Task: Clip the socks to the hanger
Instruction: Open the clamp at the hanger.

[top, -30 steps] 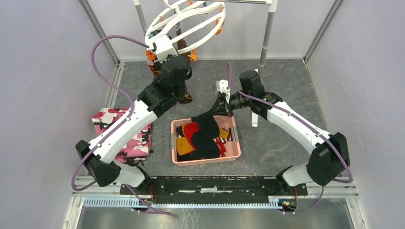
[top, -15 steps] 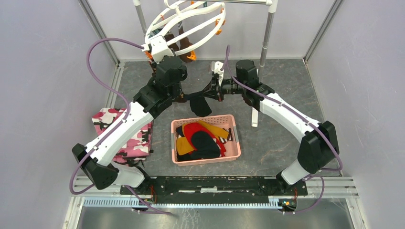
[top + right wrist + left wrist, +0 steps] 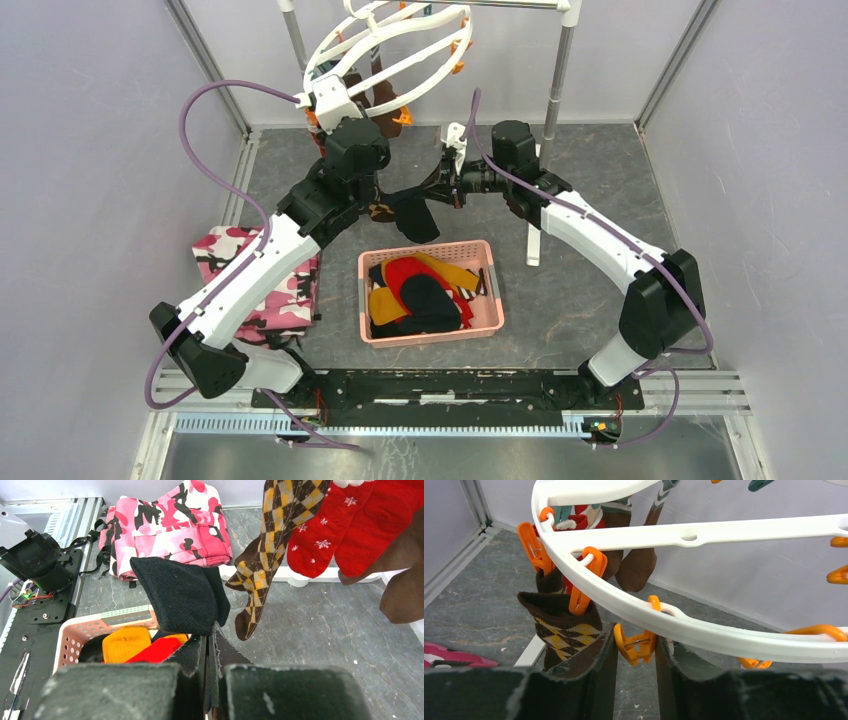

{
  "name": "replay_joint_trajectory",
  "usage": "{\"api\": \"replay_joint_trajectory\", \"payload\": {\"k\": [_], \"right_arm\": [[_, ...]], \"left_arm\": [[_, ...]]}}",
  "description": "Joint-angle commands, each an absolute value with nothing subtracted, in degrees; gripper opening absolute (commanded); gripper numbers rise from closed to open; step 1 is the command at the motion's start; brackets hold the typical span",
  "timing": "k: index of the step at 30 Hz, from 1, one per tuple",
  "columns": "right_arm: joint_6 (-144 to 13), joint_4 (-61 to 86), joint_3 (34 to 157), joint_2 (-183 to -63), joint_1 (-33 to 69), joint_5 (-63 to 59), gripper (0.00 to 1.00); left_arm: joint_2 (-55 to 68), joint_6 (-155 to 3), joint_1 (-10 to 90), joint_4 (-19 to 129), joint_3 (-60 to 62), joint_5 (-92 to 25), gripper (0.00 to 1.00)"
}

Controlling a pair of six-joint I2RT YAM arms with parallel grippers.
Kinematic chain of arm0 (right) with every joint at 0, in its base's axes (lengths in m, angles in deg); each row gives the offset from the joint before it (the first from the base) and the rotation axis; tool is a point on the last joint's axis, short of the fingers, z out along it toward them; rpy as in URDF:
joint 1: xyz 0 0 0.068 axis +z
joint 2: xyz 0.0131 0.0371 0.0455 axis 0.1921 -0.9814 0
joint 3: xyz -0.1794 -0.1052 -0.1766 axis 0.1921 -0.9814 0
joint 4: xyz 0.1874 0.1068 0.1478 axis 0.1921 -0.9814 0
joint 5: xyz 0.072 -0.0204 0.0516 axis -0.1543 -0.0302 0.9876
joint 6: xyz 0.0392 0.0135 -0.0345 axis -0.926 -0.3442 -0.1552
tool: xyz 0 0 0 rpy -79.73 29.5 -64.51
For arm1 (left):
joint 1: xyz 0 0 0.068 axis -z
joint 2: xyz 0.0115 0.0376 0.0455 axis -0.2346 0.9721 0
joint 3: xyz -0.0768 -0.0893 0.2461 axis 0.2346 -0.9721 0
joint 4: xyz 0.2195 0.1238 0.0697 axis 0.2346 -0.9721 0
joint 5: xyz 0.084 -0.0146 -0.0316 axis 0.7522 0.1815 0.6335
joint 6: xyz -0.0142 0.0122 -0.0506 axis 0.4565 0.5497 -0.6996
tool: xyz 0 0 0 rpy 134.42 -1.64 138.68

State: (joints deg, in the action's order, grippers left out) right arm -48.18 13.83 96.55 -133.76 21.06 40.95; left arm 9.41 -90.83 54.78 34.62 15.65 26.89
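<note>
The white plastic round hanger (image 3: 684,627) arcs directly over the left gripper (image 3: 636,655), whose fingers are closing on both sides of an orange plastic clip (image 3: 634,642). A brown-and-yellow argyle sock (image 3: 566,630) hangs just beside them. The black knit sock (image 3: 180,595) pinched in the right gripper (image 3: 210,645) fills the space between the arms. Right of the pink plastic basket (image 3: 365,300), bare grey floor (image 3: 560,310) lies open, the metal rack pole (image 3: 557,80) standing at its far edge.
</note>
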Motion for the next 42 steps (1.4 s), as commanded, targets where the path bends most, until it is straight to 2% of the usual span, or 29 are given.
{"api": "replay_joint_trajectory", "payload": {"k": [1, 4, 8, 21, 25, 28, 30, 33, 39, 42], "right_arm": [[-49.59, 14.99, 100.00, -133.82, 21.22, 41.36, 0.00], [-49.59, 14.62, 100.71, -133.99, 21.20, 41.12, 0.00], [-49.50, 14.30, 101.34, -134.23, 21.14, 40.32, 0.00], [-58.19, 20.81, 99.97, -133.63, 21.13, 31.22, 0.00], [-57.87, 17.00, 103.97, -135.95, 21.12, 35.94, 0.00], [-59.33, 14.66, 108.17, -140.01, 20.83, 46.39, 0.00], [-64.35, 18.68, 108.40, -142.08, 20.74, 51.44, 0.01], [-70.01, 25.61, 107.14, -143.59, 20.67, 52.57, 0.01], [-82.64, 44.45, 98.79, -142.64, 20.57, 47.49, 0.00], [-80.18, 43.71, 97.31, -141.03, 20.65, 42.13, 0.00]], "left_arm": [[7.63, -93.57, 54.36, 34.91, 15.19, 26.51, 0.29], [7.31, -93.53, 54.20, 35.18, 14.90, 25.50, 0.11], [6.67, -93.40, 54.00, 35.97, 14.30, 24.41, 0.02], [6.79, -94.01, 53.91, 36.15, 14.19, 24.01, 0.02], [6.78, -93.97, 53.91, 36.36, 14.21, 23.59, 0.02], [6.32, -93.72, 53.91, 36.74, 13.85, 22.87, 0.02], [5.85, -93.58, 53.80, 37.13, 13.39, 22.31, 0.02], [5.31, -93.36, 53.79, 37.17, 13.05, 21.88, 0.02], [4.00, -93.22, 53.69, 37.35, 12.31, 21.38, 0.02], [3.68, -93.31, 53.65, 37.46, 12.04, 21.36, 0.02]]}}
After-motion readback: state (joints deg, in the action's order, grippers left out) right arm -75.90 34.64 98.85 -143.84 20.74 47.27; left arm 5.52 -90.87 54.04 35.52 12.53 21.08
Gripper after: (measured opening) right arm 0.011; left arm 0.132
